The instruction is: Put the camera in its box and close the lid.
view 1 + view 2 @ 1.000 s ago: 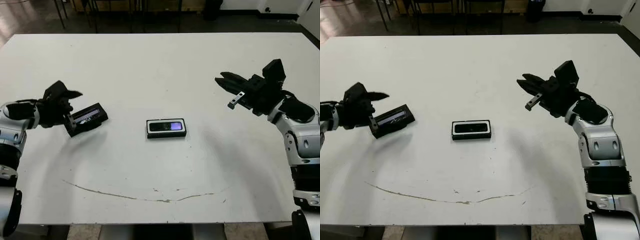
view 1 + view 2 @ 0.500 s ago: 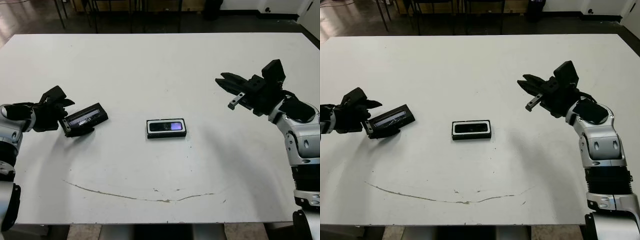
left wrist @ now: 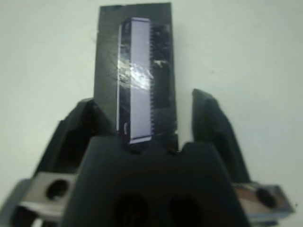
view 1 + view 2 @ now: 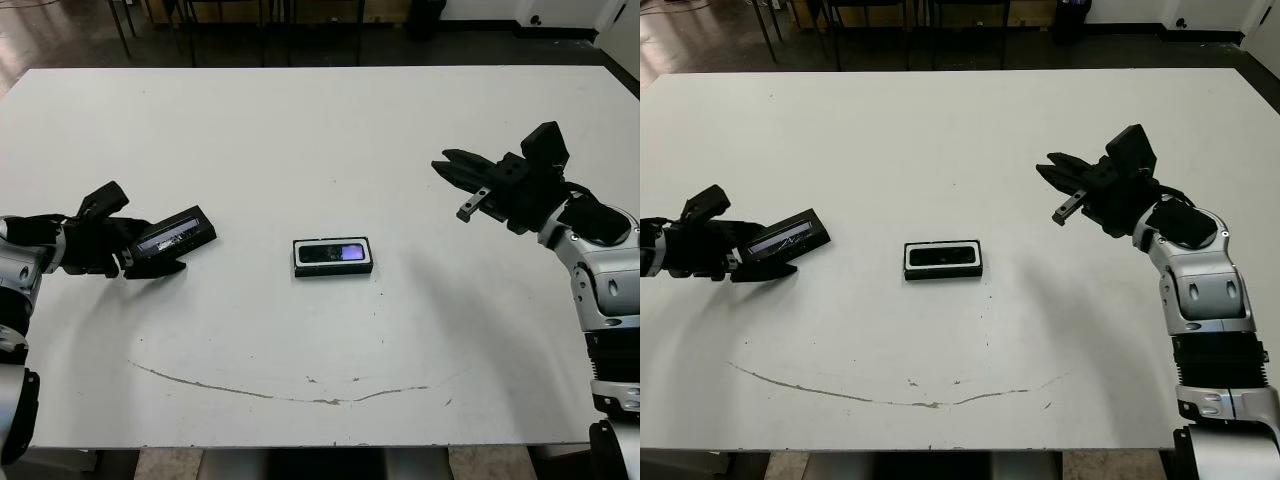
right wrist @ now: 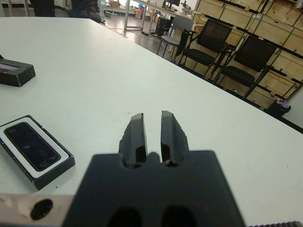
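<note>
light: bright, even | shadows: soft | left wrist view blurred (glare on lid point(image 3: 135, 75))

The left pincer point(image 4: 150, 258) has lowered, reaching around the flat lid point(image 4: 176, 236).

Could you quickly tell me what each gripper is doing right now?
Left gripper: open, fingers either side of the flat black windowed lid.
Right gripper: shut, holding nothing.

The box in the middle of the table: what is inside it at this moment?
The camera lies flat inside the box, with the white lining showing as a border around it. The camera covers the floor of the box. No lid is on it.
</note>
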Tool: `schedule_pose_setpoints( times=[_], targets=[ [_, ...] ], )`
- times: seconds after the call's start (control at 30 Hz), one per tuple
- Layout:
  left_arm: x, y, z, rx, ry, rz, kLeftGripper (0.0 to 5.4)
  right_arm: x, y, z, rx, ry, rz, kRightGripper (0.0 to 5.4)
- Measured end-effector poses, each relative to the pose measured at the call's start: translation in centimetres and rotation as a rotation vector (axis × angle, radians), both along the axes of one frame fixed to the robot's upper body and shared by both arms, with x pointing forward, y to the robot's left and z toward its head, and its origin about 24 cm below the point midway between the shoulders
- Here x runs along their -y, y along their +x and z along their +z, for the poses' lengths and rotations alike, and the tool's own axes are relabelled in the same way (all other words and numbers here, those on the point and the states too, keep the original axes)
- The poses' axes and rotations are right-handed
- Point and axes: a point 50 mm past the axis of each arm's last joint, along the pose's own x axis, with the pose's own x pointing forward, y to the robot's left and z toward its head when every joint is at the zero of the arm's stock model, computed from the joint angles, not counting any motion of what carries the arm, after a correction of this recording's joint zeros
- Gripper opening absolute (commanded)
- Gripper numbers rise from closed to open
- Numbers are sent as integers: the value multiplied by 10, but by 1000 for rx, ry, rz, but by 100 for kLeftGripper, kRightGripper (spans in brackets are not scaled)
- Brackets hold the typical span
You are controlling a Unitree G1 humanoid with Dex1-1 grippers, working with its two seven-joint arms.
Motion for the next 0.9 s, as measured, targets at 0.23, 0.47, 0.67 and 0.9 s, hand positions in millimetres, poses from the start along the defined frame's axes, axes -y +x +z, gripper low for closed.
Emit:
schedule_pose_setpoints(
  times=[0.23,0.47,0.67,0.9],
  targets=[
    [-4,2,2,-61,-24,65,153,0,0,0,-5,-2,-1,0],
    [-9,-2,1,21,-73,139,143,-1,-1,2,2,-3,3,0],
    [10,2,23,256,-224,115,141,-2,-1,1,-4,-4,4,0],
    [70,4,49,391,-350,-95,140,-1,-2,-1,-16,1,3,0]
  ],
)
